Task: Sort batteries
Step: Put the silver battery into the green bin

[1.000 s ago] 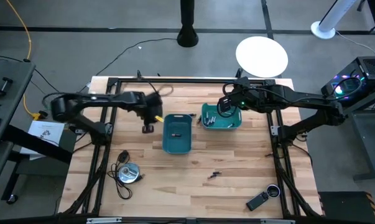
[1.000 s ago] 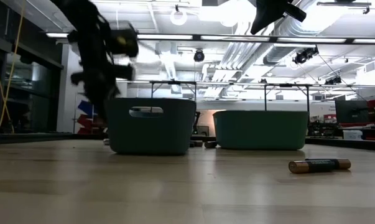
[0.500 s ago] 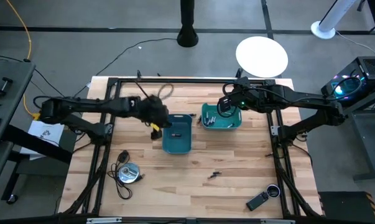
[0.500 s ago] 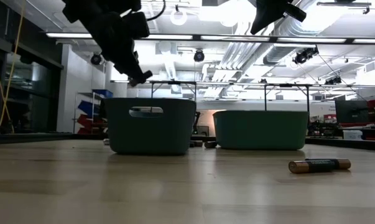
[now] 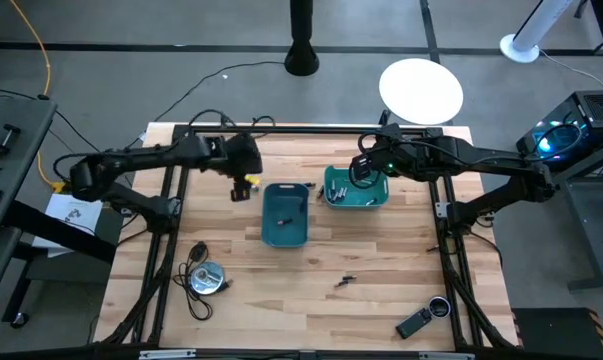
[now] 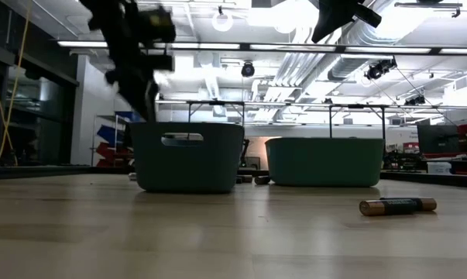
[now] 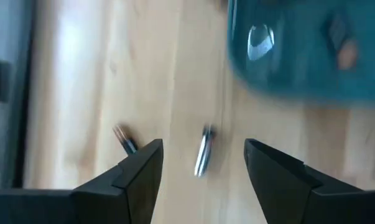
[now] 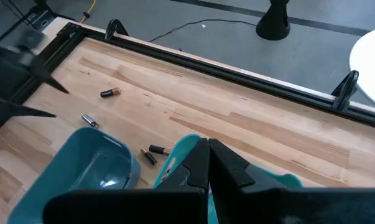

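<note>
My left gripper (image 7: 203, 158) jaws apart and empty, left of the left teal bin (image 5: 285, 215), over two loose batteries (image 7: 202, 158) on the table (image 5: 381, 260), my right gripper (image 8: 208, 163) pinched together above the right teal bin (image 5: 357, 188).

Batteries (image 8: 110, 92) on table (image 8: 237, 124) nr teal bins (image 8: 87, 171)

Lighting, as I see it: bright and even from ceiling strips (image 6: 241, 48), which glare in the low view. Shadows on the surface (image 5: 381, 250) are soft. Left wrist view motion-blurred, bin (image 7: 305, 56) smeared. Left arm (image 6: 132, 46) blurred low.
</note>
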Motion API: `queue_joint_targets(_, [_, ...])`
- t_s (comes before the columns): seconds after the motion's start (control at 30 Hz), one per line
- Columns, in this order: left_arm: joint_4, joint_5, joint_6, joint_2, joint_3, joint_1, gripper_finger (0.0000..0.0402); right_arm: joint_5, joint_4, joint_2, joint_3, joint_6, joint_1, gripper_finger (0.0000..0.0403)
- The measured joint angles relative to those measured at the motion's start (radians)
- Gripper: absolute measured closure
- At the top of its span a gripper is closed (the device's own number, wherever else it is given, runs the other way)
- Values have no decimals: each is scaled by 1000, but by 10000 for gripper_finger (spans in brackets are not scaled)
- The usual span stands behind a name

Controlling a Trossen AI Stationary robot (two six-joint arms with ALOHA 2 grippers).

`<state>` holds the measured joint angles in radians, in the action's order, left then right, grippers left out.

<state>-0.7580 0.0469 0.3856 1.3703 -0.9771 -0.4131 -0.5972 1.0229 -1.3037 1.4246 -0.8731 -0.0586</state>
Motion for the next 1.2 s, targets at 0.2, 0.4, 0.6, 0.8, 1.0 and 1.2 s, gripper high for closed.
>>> queue_joint_targets(0.2, [-2, -61, 217, 153, 44, -63, 196, 6, 0, 0, 0, -8, 0, 403])
queue_joint_targets(0.4, [61, -18, 245, 297, 45, -41, 198, 6, 0, 0, 0, -9, 0, 403])
queue_joint_targets(0.6, [109, 56, 157, 382, 38, -38, 225, 7, 0, 0, 0, -9, 0, 403])
queue_joint_targets(0.8, [53, 63, 43, 317, 45, -38, 375, 9, 5, 0, 0, 1, 0, 403])
queue_joint_targets(1.0, [143, 200, -69, 98, 14, -65, 372, 33, 37, 13, 0, 10, 0, 403])
queue_joint_targets(1.2, [378, 94, -170, -18, -57, -40, 372, 19, 40, 40, 0, 10, 0, 403])
